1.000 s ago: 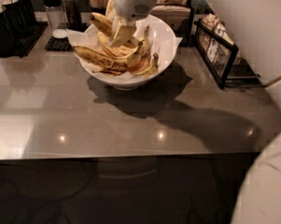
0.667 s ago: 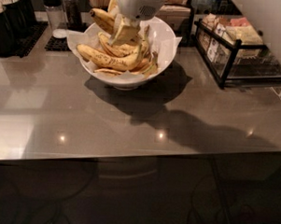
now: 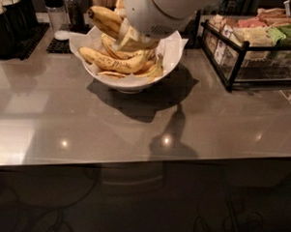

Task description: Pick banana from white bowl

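The white bowl [image 3: 170,58] stands on the grey counter at the back centre, lined with white paper and holding several yellow bananas [image 3: 114,63]. My gripper [image 3: 128,39] is above the bowl, under the round white wrist. It is shut on one banana [image 3: 105,19], which sticks out to the left and sits above the other bananas, higher than the bowl's far rim. The fingertips are above the fruit in the bowl.
A black wire rack [image 3: 250,50] of coloured packets stands at the right. Salt and pepper shakers [image 3: 63,10] on a black mat and dark containers [image 3: 12,20] stand at the back left. The grey counter [image 3: 135,132] ends at a front edge below.
The white arm that filled the right side has left the view, and the rack now shows. The gripper stays at the bowl and the held banana sits slightly higher.
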`<state>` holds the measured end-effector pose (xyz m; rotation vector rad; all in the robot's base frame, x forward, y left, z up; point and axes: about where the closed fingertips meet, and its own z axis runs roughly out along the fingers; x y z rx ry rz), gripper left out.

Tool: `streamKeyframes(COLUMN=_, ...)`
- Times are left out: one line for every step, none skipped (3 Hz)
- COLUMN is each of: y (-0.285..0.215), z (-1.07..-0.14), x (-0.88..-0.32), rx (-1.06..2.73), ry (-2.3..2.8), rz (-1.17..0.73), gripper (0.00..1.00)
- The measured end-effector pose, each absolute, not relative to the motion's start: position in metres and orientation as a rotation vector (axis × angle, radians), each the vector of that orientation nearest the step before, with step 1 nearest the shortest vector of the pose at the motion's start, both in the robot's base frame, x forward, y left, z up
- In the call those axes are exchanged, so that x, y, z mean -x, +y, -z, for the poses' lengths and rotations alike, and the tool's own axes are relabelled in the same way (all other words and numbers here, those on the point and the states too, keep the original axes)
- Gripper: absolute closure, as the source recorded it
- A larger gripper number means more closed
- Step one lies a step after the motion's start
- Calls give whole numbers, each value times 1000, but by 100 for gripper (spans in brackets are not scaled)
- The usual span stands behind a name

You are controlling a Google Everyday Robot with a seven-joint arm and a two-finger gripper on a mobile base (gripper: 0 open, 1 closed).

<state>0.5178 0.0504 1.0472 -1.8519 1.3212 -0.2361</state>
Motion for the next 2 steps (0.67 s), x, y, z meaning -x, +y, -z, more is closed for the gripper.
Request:
streamKeyframes(y=46, z=-1057, x=-475, rx=1743, ry=1333, rz=313, gripper=100)
streamKeyframes(y=46, z=-1059, x=-474, rx=1743, ry=1331, rz=318, gripper=100)
